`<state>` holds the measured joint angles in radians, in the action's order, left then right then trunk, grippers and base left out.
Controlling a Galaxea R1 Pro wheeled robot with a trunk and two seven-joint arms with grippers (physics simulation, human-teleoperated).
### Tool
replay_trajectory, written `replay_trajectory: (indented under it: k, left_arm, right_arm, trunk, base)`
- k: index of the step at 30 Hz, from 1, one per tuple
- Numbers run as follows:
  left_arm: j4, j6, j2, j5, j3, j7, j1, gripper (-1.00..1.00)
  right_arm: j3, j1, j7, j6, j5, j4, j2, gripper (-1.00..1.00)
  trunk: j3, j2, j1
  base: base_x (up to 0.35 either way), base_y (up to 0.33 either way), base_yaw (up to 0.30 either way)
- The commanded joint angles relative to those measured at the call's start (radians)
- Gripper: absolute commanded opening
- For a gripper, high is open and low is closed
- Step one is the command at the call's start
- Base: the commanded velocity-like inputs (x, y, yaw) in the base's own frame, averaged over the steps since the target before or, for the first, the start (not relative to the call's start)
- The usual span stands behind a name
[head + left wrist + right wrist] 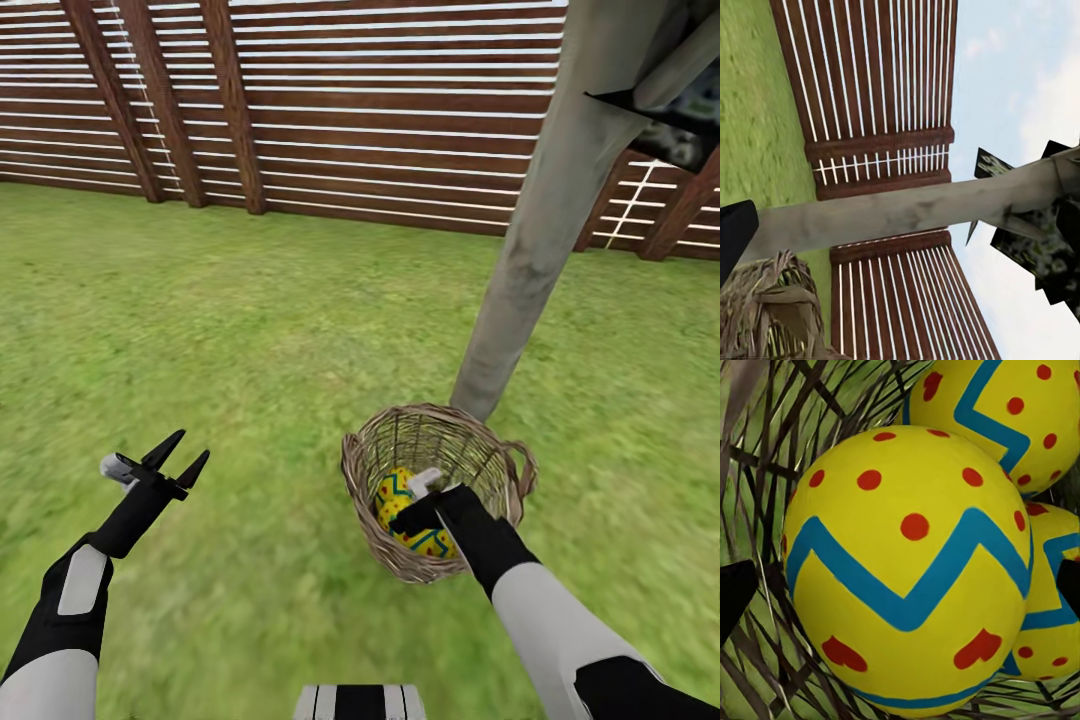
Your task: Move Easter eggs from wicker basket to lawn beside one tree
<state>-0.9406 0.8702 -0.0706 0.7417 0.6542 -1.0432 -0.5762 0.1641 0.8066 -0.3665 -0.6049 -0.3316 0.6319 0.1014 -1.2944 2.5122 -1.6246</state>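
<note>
The wicker basket [352,478] sits on the lawn [230,330] at the foot of a pale grey tree [540,240]. Inside it lie yellow Easter eggs [398,490] with blue zigzags and red marks. My right gripper [408,515] reaches down into the basket and stands open. In the right wrist view its dark fingertips [735,592] flank the nearest egg [907,570] without touching it. Two more eggs [1005,412] lie behind that one. My left gripper [182,456] hovers open and empty over the grass to the basket's left. The left wrist view shows the trunk [907,202] and the basket's rim [772,300].
A brown slatted fence [400,120] closes off the lawn behind the tree. Dark leaf clusters [670,125] hang at the upper right. Open grass stretches left of and in front of the basket. My base [360,702] shows at the bottom edge.
</note>
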Motion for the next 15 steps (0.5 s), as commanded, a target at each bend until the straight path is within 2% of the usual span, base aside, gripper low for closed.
replay_trajectory:
  k: [1,6,12,15]
  left_arm:
    - [0.0,0.006,0.0,0.002,0.001,-0.001,-0.001,1.0]
    - [0.0,0.006,0.0,0.002,0.001,-0.001,-0.001,1.0]
    - [0.016,-0.002,0.005,0.002,0.0,0.002,0.022,1.0]
    - [0.027,-0.002,0.005,0.002,-0.001,0.003,0.029,1.0]
  right_arm:
    - [0.0,0.0,0.007,-0.004,-0.01,0.002,0.0,1.0]
    - [-0.001,0.0,0.087,-0.005,-0.009,0.002,0.003,1.0]
    - [0.001,0.004,0.088,-0.012,0.006,-0.005,0.006,1.0]
    - [0.001,0.006,0.089,-0.013,0.006,-0.006,0.006,1.0]
  trunk:
    - [-0.005,0.001,0.0]
    - [-0.024,0.002,-0.002]
    - [-0.028,0.002,-0.003]
    - [-0.039,0.003,-0.004]
  base:
    - [0.0,0.0,0.0]
    - [0.0,0.0,0.0]
    - [0.0,0.0,0.0]
    - [0.0,0.0,0.0]
